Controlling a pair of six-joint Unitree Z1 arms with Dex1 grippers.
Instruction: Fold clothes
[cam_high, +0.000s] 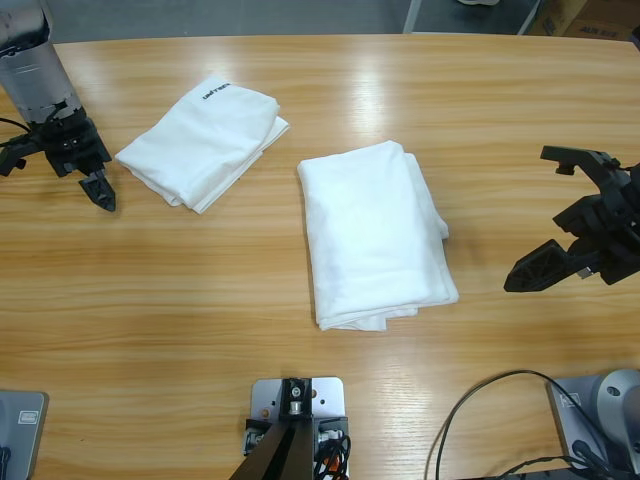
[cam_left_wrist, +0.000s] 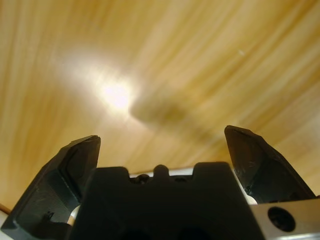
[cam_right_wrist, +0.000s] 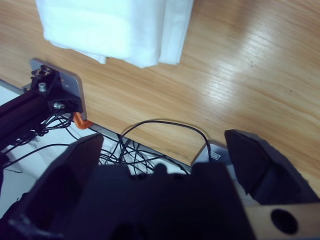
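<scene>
Long wooden table (cam_high: 200, 300) with glossy grain; black cable (cam_high: 480, 400) loops off its near edge.

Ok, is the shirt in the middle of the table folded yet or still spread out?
Folded. The middle shirt lies as a compact rectangle with layered edges showing along its bottom and right side; no sleeves stick out, and neither claw touches it.

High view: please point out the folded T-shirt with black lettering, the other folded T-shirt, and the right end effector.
Lettered T-shirt (cam_high: 200, 140), high view, middle of its top layer.
Plain T-shirt (cam_high: 372, 232), high view, centre of the fold.
Right end effector (cam_high: 562, 215), high view, midway between fingertips.
</scene>
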